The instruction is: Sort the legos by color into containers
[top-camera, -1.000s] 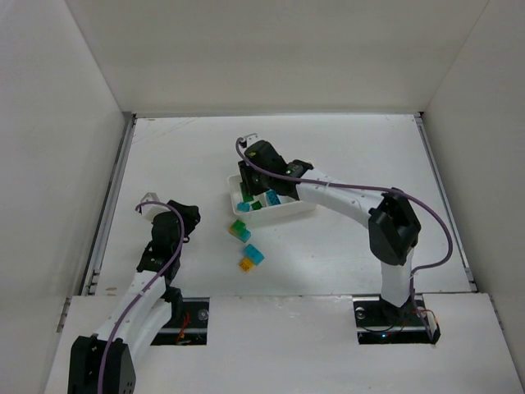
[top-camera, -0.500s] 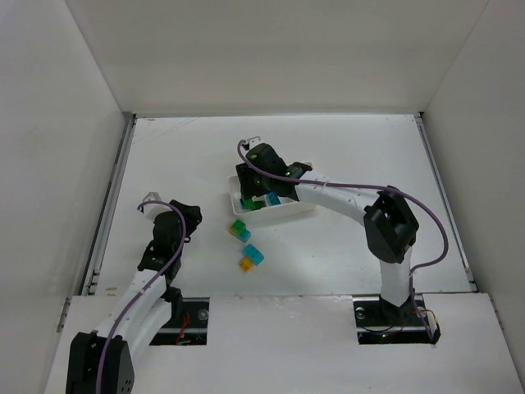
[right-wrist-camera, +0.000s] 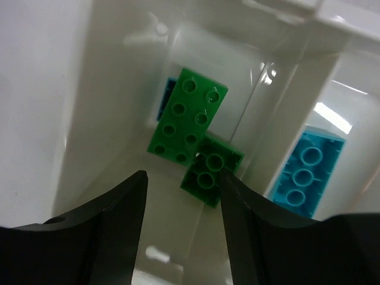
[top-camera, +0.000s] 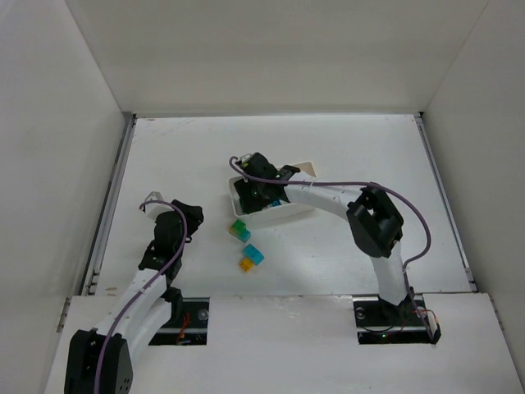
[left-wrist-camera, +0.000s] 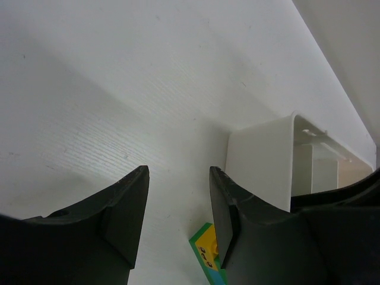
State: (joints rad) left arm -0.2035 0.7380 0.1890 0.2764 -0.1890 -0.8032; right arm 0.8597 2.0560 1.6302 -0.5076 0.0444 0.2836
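Table [top-camera: 344,148]: flat, white, matte, faintly ribbed. Tray [top-camera: 287,215]: glossy white thin-walled plastic, rectangular, long axis slanting across mid-table. My right arm bent, reaching left over tray. Right gripper [right-wrist-camera: 183,191] points down into left-end compartment, fingers spread, nothing held. My left gripper [left-wrist-camera: 178,184] parted, empty, low over table near tray corner. Below right fingers: green eight-stud brick [right-wrist-camera: 187,116], long axis diagonal, touching smaller dark-green brick [right-wrist-camera: 211,172]. Cyan brick [right-wrist-camera: 309,172] in next compartment. Green-cyan stack [top-camera: 239,230] and cyan-orange stack [top-camera: 251,258] on table, just in front of tray.

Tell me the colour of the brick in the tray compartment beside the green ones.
The brick is cyan-blue, clearest in the right wrist view.
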